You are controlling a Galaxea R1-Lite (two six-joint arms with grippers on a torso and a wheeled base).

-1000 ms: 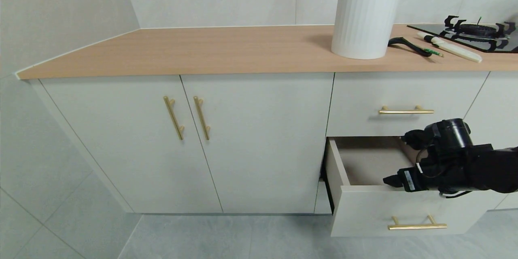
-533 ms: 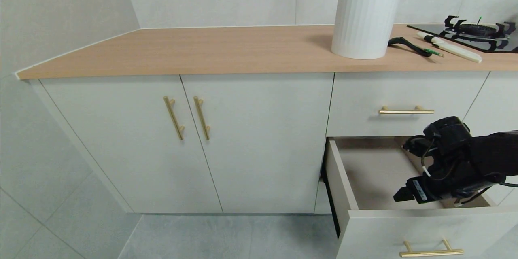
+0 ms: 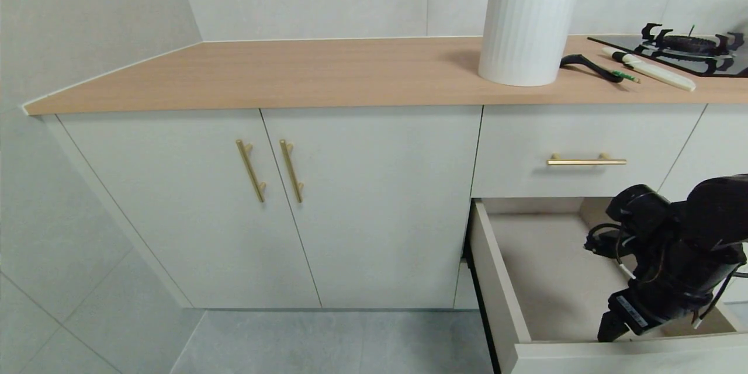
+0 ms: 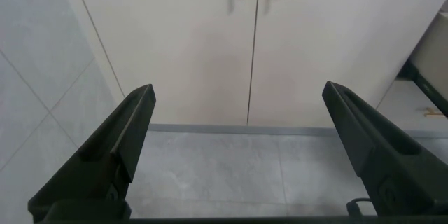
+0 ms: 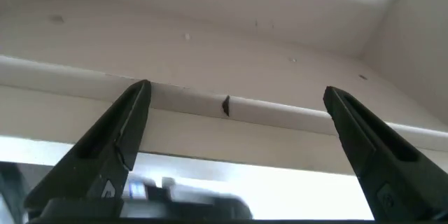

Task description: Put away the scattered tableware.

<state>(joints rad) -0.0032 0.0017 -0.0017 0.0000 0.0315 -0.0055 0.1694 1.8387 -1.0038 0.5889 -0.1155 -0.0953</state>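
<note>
Tableware lay far right on counter (image 3: 292, 76), between vase (image 3: 529, 17) and hob (image 3: 689, 47): black tool (image 3: 590, 65), white utensil (image 3: 648, 70). Probably light, stiff, slippery; grasp mid-handle. Drawer (image 3: 497, 257) stood open. Right gripper (image 5: 236, 89) wide over its near rim; left gripper (image 4: 238, 87) wide, empty, low.

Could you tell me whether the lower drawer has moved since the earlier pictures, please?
Yes. The lower drawer has slid further out, toward the camera: its front has dropped well away from the fixed upper drawer handle.
</note>
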